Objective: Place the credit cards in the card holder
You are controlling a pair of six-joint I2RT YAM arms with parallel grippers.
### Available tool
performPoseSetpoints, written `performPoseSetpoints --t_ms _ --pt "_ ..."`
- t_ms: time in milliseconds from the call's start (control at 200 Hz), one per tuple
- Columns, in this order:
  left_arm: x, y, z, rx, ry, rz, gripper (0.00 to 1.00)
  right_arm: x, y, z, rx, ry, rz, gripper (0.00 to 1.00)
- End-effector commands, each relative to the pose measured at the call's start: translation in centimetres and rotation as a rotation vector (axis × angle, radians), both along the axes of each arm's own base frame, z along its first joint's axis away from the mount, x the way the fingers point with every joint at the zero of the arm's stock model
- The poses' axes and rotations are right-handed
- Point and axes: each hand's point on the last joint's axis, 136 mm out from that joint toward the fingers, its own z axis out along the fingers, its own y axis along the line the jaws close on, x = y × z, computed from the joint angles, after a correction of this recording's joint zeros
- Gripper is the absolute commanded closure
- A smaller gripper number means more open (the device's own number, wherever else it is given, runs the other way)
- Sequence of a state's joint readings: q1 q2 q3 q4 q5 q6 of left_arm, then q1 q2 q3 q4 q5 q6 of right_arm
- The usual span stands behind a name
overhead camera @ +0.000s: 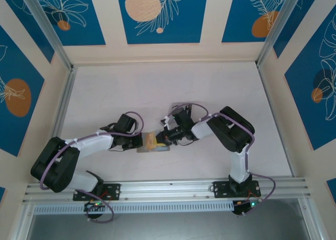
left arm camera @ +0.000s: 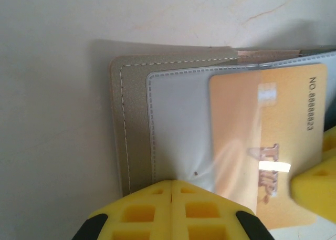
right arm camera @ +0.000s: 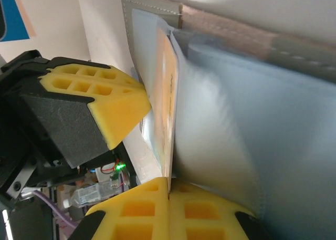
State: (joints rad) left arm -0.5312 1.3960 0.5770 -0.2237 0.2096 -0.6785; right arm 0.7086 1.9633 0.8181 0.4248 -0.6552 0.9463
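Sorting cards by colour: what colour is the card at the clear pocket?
The thin plastic card is yellow-orange; clearest in left wrist view.

Just toward 6 o'clock from the middle of the pale table (overhead camera: 157, 87) lies the grey card holder (overhead camera: 160, 149), flat, with an orange card (overhead camera: 151, 141) held by the right gripper, partly in the clear pocket. The left gripper (overhead camera: 139, 142) comes in from 9 o'clock and the right gripper (overhead camera: 164, 138) from 3 o'clock. Both are pinched closed and meet at the card, the left at the holder's edge. Both arms bend up from a metal rail (overhead camera: 173, 186) at 6 o'clock. Blue leaf-patterned panels (overhead camera: 161, 14) line the wall at 12 o'clock.
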Motion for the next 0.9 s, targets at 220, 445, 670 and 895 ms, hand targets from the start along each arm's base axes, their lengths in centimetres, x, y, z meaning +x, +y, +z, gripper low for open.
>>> performPoseSetpoints --t_ms 220,445,670,895 --pt "-1.6 2.3 -2.7 0.107 0.076 0.032 1.0 -1.5 -0.7 -4.5 -0.244 0.018 -0.042 1.0" --pt "-1.6 2.3 -2.6 0.102 0.074 0.039 1.0 -2.2 -0.5 -3.1 -0.309 -0.053 0.015 0.82" --pt "-1.8 3.0 -3.0 0.12 0.077 0.069 1.0 -2.1 -2.4 1.0 -0.403 -0.149 0.084 0.58" --pt "-1.7 2.7 -2.9 0.105 0.072 0.067 1.0 -0.5 -3.3 2.5 -0.536 -0.229 0.09 0.83"
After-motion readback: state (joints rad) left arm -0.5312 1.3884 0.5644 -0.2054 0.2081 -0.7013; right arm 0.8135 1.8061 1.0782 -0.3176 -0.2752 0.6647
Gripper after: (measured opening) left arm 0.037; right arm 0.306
